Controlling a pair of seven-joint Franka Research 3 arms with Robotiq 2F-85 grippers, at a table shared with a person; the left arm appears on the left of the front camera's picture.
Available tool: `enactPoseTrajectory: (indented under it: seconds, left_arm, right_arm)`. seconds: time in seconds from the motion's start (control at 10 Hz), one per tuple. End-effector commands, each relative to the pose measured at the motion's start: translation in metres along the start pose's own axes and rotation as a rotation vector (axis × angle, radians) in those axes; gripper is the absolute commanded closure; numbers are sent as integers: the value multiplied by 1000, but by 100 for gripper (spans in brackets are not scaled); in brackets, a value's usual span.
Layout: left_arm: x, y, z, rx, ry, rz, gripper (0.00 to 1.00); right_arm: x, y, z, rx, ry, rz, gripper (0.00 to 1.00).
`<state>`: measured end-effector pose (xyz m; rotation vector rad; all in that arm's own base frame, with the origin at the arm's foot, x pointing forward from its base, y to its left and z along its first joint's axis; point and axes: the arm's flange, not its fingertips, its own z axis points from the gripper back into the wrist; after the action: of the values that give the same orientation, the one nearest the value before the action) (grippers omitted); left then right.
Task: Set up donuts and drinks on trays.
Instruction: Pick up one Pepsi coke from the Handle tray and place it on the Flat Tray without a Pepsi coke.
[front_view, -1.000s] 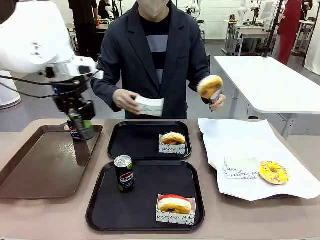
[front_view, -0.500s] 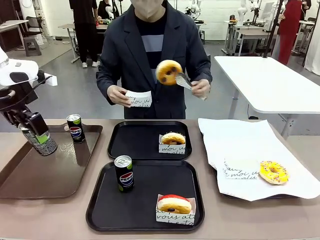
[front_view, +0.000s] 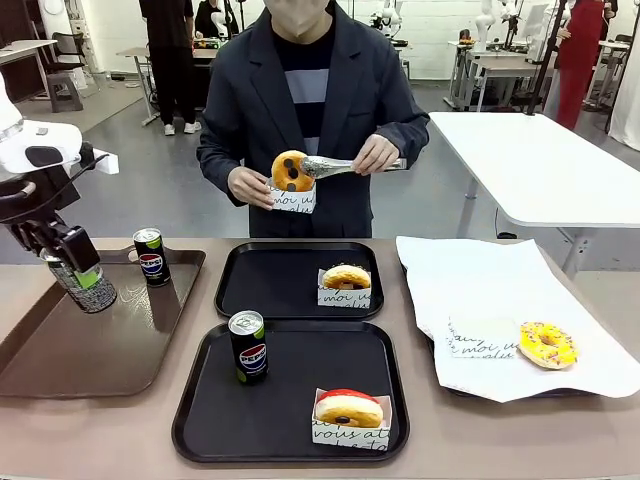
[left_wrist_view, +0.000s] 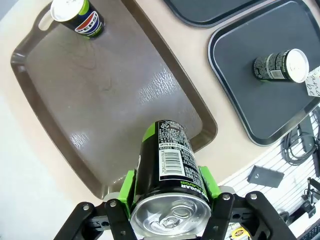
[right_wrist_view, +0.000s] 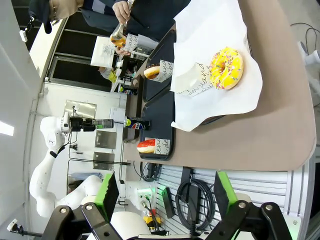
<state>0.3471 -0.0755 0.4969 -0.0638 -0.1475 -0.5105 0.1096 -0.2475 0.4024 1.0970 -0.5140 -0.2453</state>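
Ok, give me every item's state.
Held can, tilted, in left jaws over brown tray.
Right jaws, open, empty.
Spare can, upright on brown tray.
Near tray, can and red donut.
Far tray, golden donut, no can.
Tonged donut, at person's paper sleeve.
Yellow donut, on white paper.

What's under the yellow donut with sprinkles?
A big white paper sheet lies under the yellow donut. A black tray sits under the sheet, but only its edge peeks out.

My left arm (front_view: 32, 143) is white, my left gripper (left_wrist_view: 167, 192) black, with green pads (left_wrist_view: 126, 189) on the fingers and silver screws (left_wrist_view: 83, 206) at the joints.
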Motion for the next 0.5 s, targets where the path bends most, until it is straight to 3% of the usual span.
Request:
enactPoseTrajectory:
  seconds: [0.0,0.4]
  left_arm:
    - [22,-8,-3,2,-12,-6,41]
    - [102,-51,-29,70,-68,-8,41]
  right_arm:
    - [-7,0,7,19,-15,14,0]
    - [-7,0,7,19,-15,14,0]
